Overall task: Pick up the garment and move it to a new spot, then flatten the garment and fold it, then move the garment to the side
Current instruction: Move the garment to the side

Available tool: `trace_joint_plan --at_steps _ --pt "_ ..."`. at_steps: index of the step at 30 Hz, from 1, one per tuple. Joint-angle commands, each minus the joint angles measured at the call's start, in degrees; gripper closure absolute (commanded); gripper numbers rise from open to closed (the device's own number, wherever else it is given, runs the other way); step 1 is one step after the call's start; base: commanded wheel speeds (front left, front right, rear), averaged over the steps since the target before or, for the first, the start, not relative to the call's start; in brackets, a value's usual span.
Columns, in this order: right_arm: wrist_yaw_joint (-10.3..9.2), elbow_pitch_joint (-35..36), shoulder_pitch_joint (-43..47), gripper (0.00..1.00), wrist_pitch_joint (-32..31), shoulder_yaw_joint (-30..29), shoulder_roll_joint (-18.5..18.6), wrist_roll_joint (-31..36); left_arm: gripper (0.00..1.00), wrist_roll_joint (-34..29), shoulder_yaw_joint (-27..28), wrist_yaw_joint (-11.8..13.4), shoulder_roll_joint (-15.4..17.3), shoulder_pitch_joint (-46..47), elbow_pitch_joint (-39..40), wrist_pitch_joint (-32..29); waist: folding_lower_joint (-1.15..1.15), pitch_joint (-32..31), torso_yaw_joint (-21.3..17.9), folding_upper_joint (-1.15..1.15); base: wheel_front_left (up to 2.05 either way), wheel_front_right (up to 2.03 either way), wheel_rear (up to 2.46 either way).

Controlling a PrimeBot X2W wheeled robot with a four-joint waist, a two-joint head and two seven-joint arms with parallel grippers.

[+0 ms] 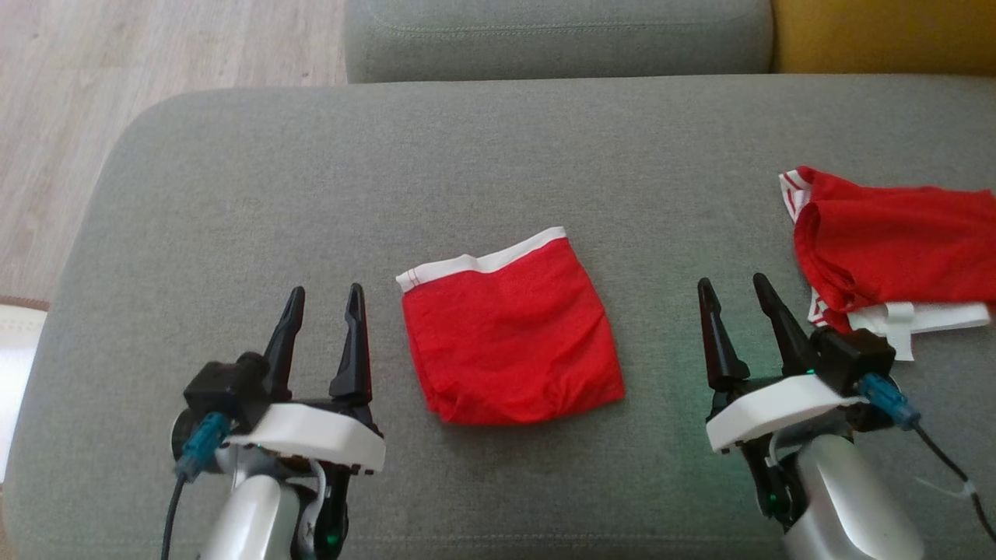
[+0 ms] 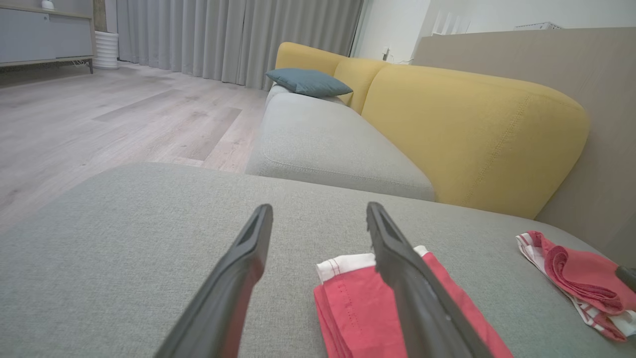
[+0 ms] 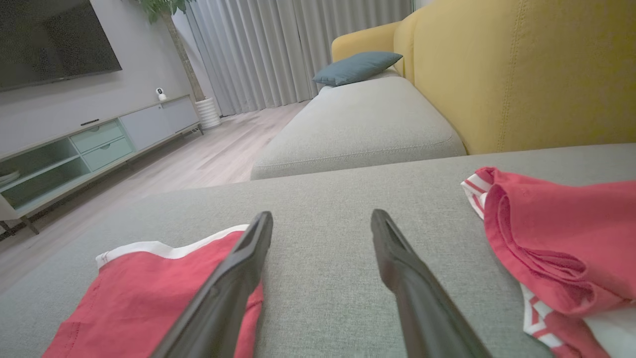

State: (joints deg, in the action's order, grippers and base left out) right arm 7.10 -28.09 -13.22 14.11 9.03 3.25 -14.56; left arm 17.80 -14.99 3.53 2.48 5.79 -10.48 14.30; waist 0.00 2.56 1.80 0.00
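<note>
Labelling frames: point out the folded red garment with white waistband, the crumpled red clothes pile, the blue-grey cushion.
folded red garment (image 1: 510,334): head view, cloth middle.
crumpled red clothes pile (image 1: 895,233): head view, top layer.
blue-grey cushion (image 2: 308,82): left wrist view, centre.

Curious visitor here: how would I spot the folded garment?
On the grey cushion, between the left gripper and right gripper, lies the folded garment, a flat red square with one white band. The red pile at the right edge is rumpled.
</note>
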Motion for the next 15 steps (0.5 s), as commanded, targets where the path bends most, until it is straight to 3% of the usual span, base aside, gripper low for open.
trace_joint_plan --at_steps 1,15 --pt "0.39 1.63 -1.38 0.00 -0.14 1.44 -0.37 -0.26 0.00 -0.32 1.63 0.05 0.40 2.35 2.22 0.70 0.00 0.40 0.34 0.00 0.00 0.00 0.00" --pt "0.39 -6.87 -5.22 0.00 -8.85 6.44 -0.37 -7.36 0.00 0.21 -0.51 0.26 0.40 3.77 2.02 0.70 0.00 2.74 6.53 0.00 0.00 0.00 0.00"
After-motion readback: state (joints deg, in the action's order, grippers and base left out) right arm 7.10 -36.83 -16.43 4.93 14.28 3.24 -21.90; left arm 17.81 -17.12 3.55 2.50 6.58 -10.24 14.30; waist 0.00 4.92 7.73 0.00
